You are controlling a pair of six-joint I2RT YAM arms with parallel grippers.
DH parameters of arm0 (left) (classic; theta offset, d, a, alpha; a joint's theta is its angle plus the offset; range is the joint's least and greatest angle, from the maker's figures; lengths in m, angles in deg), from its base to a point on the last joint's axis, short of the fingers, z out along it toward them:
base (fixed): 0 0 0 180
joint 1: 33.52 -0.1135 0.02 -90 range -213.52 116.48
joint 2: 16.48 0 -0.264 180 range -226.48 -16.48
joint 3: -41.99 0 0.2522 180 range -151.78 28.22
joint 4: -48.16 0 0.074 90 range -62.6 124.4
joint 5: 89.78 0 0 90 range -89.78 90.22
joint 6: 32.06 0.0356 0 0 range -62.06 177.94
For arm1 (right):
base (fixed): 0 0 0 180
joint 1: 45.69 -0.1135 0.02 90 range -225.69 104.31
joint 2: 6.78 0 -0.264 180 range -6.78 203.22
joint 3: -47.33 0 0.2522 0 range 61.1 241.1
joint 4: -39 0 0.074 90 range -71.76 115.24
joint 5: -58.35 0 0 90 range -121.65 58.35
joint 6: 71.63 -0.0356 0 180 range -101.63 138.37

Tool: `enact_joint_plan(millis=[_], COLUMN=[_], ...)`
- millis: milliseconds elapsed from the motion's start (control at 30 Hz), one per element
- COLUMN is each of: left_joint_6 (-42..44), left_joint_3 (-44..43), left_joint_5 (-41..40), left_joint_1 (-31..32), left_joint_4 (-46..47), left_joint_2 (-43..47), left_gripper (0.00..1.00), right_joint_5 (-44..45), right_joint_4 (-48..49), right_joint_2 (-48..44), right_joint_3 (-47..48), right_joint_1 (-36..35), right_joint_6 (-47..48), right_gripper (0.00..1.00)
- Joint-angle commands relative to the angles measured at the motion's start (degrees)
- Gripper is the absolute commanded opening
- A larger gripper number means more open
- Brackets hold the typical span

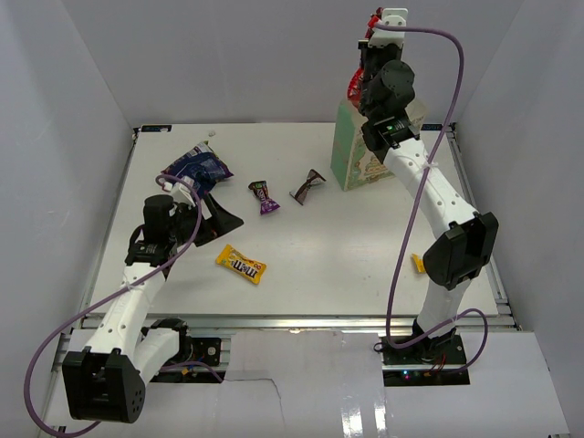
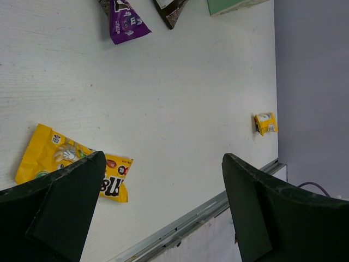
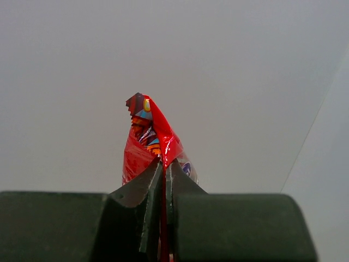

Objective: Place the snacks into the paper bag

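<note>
High over the upright mint-green paper bag [image 1: 351,160], my right gripper [image 1: 369,53] [image 3: 163,164] is shut on an edge of the glossy red bag [image 1: 354,87] [image 3: 143,144], which hangs beside the wrist. My left gripper [image 1: 217,215] [image 2: 163,158] is open and empty, low over the table. The yellow M&M's packet [image 1: 241,265] [image 2: 60,159] lies just by its left finger. Also on the table are the dark-blue bag [image 1: 196,166], a purple candy [image 1: 265,197] [image 2: 125,23], a brown candy [image 1: 307,187] [image 2: 172,11] and a small yellow bar [image 1: 417,264] [image 2: 265,123].
White walls close in the table at the back and on both sides. A metal rail [image 2: 191,218] runs along the near edge. The right arm's elbow [image 1: 461,251] stands over the table's right side, next to the yellow bar.
</note>
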Motion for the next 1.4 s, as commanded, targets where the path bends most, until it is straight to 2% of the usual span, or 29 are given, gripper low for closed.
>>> enact_joint_plan(millis=[0,200,467,1367], left_joint_6=[-0.4,-0.2,-0.3,0.2], left_joint_3=[0.5,1.0,1.9,3.0], left_joint_5=[1.4,1.5,2.2,1.4], left_joint_1=[0.0,-0.1,-0.1,0.0], left_joint_4=[1.7,2.0,3.0,1.7], left_joint_2=[1.5,1.6,1.3,2.8], left_gripper=[0.98,0.98,0.98,0.98], right_joint_5=[1.1,1.9,6.4,17.7], right_joint_4=[15.3,21.4,26.6,20.4], right_joint_2=[-5.8,-6.2,-8.1,0.7], right_joint_3=[2.5,-0.3,-8.5,-7.4], right_joint_1=[-0.1,-0.3,-0.1,1.8], right_joint_6=[1.9,6.9,7.9,-14.5], right_gripper=[0.08,0.08,0.08,0.08])
